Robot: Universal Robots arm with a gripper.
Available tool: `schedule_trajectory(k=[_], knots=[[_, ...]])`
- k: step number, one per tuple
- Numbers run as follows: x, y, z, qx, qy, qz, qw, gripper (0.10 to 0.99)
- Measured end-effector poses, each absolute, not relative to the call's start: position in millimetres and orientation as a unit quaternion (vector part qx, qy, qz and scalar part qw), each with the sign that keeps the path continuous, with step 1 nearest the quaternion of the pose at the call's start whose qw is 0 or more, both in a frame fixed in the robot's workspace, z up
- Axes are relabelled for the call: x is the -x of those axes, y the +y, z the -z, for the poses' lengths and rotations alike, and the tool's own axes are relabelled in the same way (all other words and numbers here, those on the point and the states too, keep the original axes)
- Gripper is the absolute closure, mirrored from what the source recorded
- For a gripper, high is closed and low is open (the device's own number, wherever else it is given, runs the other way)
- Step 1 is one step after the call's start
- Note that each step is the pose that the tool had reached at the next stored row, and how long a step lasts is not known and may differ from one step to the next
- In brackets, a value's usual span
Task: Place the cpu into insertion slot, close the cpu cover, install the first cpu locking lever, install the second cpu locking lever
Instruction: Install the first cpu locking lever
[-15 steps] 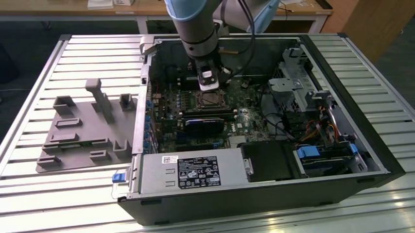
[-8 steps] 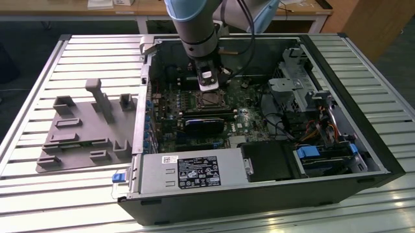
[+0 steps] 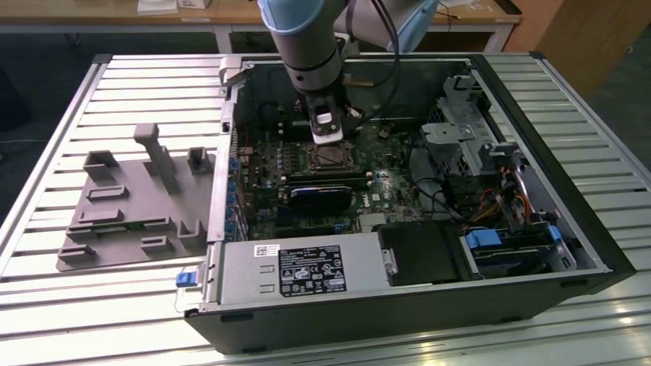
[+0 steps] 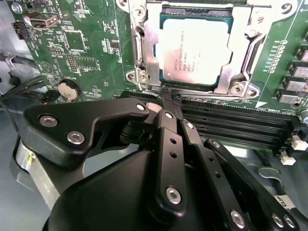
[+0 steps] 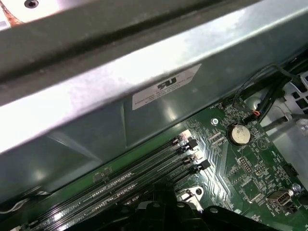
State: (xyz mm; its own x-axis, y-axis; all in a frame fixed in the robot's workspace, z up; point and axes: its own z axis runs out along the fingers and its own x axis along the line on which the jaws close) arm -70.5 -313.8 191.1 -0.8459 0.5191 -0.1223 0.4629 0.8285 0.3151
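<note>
Your hand (image 4: pixel 168 108) has its two fingers pressed together with nothing clearly between them. In the second wrist view their tips sit just at the near edge of the socket (image 4: pixel 139 76), over the first of the long black memory slots (image 4: pixel 240 122). Whether the tips touch the thin wire end beside them, I cannot tell.

Just beyond the tips, the chip (image 4: pixel 195 48) already lies flat in the socket, pale metal top up. The silver cover frame (image 4: pixel 150 57) lies down around it, its edges overlapping the chip's border. You cannot make out from here whether the levers along the two sides are latched.

The green board (image 4: pixel 86 48) spreads around the socket, with a round coin battery (image 4: pixel 68 89) off to one side of the hand. The first wrist view shows the same memory slots (image 5: pixel 134 178), the battery (image 5: pixel 238 134) and the grey inner wall of the case (image 5: pixel 120 96).

In the exterior view your hand (image 3: pixel 328 137) hangs at a slight tilt inside the open computer case (image 3: pixel 580 229), just above the socket. The grey power supply box (image 3: pixel 295 271) lies along the case's near edge. The case rests on a slatted table (image 3: pixel 61 114), with a grey plastic fixture (image 3: pixel 133 206) just beside it on the exterior view's left.
</note>
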Motion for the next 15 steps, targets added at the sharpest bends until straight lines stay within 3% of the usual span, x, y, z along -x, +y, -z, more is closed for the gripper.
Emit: schedule_trajectory(k=[15], knots=[[70.5,-316.3,-191.2,-0.258,0.951,-0.138,0.102,0.984]])
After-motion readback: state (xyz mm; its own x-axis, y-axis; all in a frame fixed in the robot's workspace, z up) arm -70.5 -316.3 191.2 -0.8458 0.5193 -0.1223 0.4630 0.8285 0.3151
